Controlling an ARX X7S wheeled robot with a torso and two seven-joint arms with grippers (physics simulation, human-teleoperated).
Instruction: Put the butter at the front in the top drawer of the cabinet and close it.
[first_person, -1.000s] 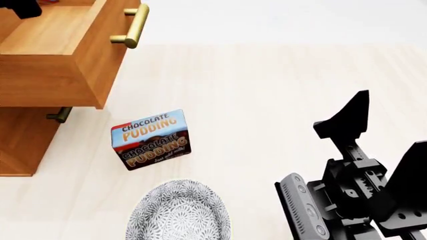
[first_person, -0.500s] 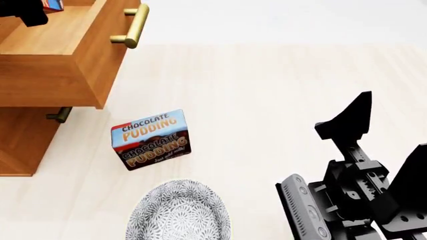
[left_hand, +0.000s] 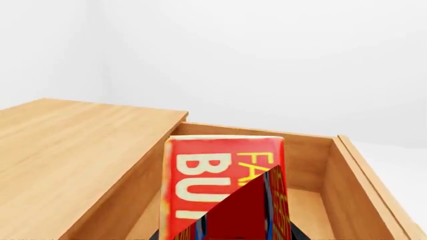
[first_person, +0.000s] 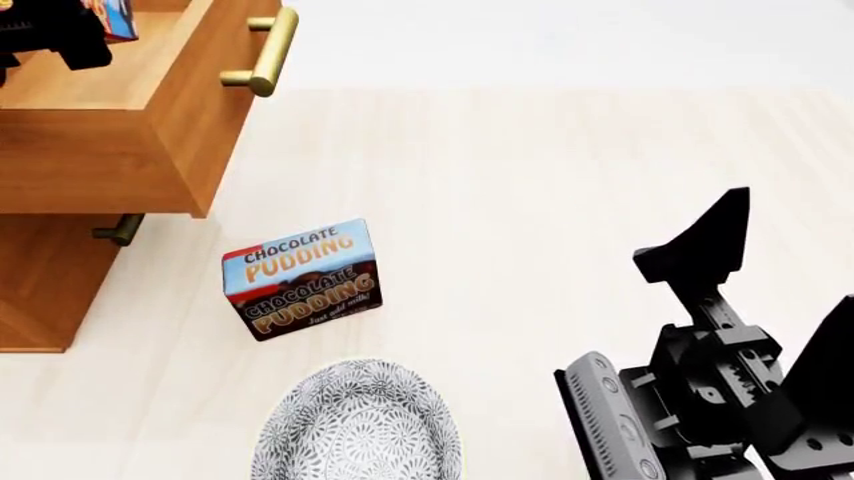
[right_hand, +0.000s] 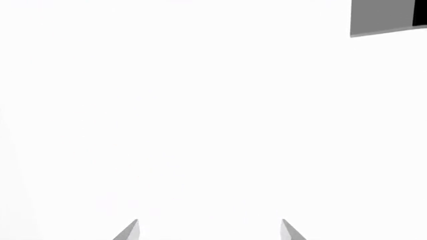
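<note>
A: Left wrist view is showing us the butter (left_hand: 223, 185) gripped by the left gripper (left_hand: 230, 231), standing upright over the open top drawer (left_hand: 363, 172). We are seeing the drawer's wooden walls around and below the carton, so we are judging ourselves to be in the placing step.

B: Agreed. Head view is catching only a corner of the butter (first_person: 112, 17) beside the dark left gripper (first_person: 51, 40), over the drawer of the cabinet (first_person: 54, 285). We cannot tell whether the carton is touching the drawer floor.

A: And the right gripper (right_hand: 209, 231)?

B: We are holding it spread wide with nothing between its tips, well apart from the cabinet.

A: So next we are needing to lower the butter until it rests, release it, lift clear of the walls, then push the front by the brass handle (first_person: 267, 52).

B: The Chocolate Pudding box (first_person: 303, 278) and the patterned bowl (first_person: 358, 425) are sitting near, but not in the drawer's path.
</note>
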